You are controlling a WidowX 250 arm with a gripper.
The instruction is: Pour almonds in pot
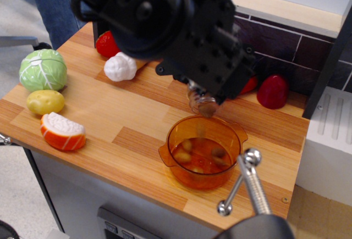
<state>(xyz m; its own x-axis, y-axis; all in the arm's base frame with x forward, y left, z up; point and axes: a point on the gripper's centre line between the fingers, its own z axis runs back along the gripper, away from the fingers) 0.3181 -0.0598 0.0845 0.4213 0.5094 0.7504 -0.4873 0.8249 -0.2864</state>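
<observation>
The translucent orange pot [237, 134] stands near the counter's front right. Several tan almonds [186, 145] lie inside it and one blurred almond falls in. My black gripper [203, 88] hangs over the pot's far rim, shut on the clear jar [202, 105]. The jar is tipped mouth-down; only its lower end with almonds at the mouth shows, and the label is hidden by the gripper body.
Toy foods on the wooden counter [110, 118]: cabbage [43, 70], potato [45, 101], orange-white slice [62, 131], ice cream cone, strawberry [108, 44], red peppers [273, 91] at the back right. A metal clamp [247, 181] stands in front of the pot. Dark tiled wall behind.
</observation>
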